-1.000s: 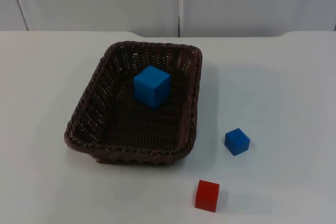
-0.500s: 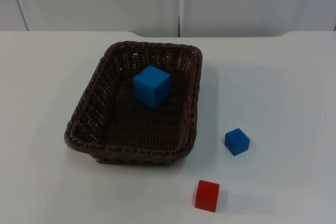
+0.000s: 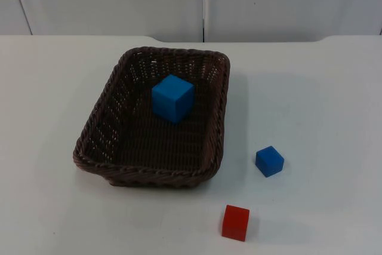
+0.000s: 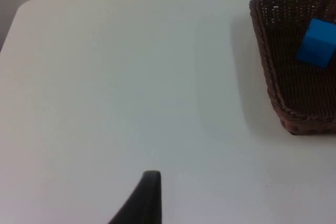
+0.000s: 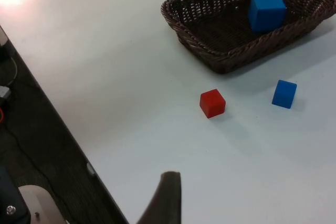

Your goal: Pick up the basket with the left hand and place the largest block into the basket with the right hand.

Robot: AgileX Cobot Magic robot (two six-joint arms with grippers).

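The large blue block (image 3: 173, 98) is seen inside the brown basket (image 3: 95, 141), standing on the white counter (image 3: 322, 88). Both claws are held apart from it; their state cannot be told.

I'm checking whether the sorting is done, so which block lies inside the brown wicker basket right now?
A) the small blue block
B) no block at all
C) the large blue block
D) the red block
C: the large blue block sits on the floor of the basket, while the small blue block and the red block lie on the white table outside it.
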